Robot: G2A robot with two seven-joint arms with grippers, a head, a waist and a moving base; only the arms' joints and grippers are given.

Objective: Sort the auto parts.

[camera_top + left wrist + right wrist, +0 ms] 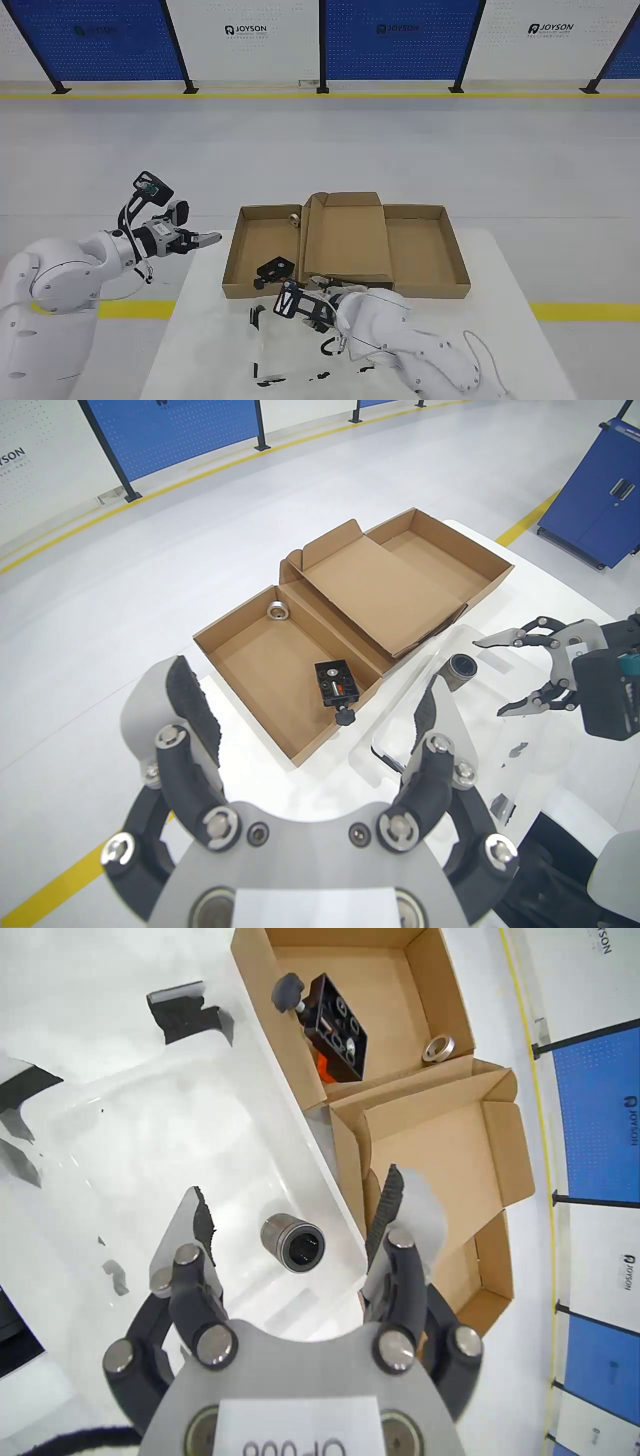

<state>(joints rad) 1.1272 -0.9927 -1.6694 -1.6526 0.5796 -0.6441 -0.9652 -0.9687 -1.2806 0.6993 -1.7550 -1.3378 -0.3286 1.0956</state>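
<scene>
A cardboard box (432, 290) lies open on the white table. Its left compartment holds a black block with a knob (273, 270) (337, 685) (335, 1035) and a silver ring (294, 219) (278, 610) (438, 1048) in the far corner. A dark cylindrical bearing (292, 1242) (461, 667) lies in a clear plastic tray (150, 1128) in front of the box. My right gripper (295, 1193) (288, 300) (492, 677) hangs open just above the bearing, holding nothing. My left gripper (310, 695) (205, 240) is open and empty, out past the table's left edge, left of the box.
The box's middle flap (347, 235) stands raised, and its right compartment (420, 250) holds nothing. Black scraps (185, 1018) (258, 318) lie on the table around the tray. A blue cabinet (600, 495) stands on the floor beyond the table.
</scene>
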